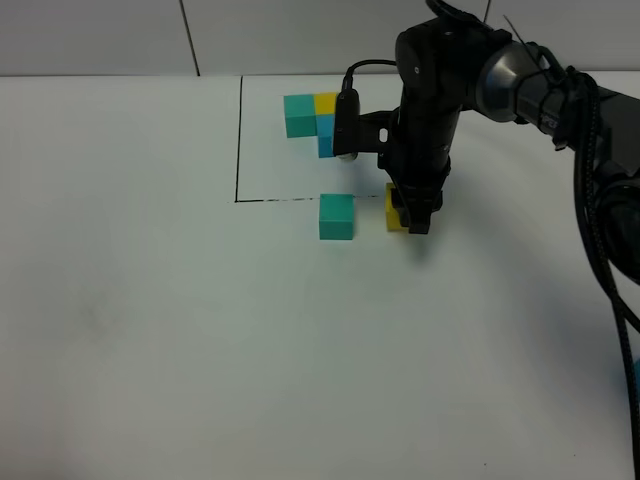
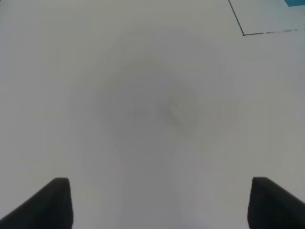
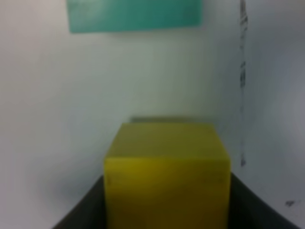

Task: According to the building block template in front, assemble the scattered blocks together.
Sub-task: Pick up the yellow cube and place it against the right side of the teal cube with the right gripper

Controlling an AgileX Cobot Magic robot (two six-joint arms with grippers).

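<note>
The right end effector (image 1: 408, 216) is clamped shut on the yellow block (image 3: 167, 176), low over the desk (image 1: 150, 330). The teal block (image 1: 336, 216) lies apart from it, level with it, toward the left arm's side. In the template (image 1: 312, 116) yellow touches teal, so that gap probably has to close. The left end effector (image 2: 159, 205) hangs open and empty, farther off.

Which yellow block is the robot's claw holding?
The loose yellow cube beside the lone teal cube, outside the black frame; the right gripper is shut on it. The other yellow cube sits joined in the framed template.
</note>
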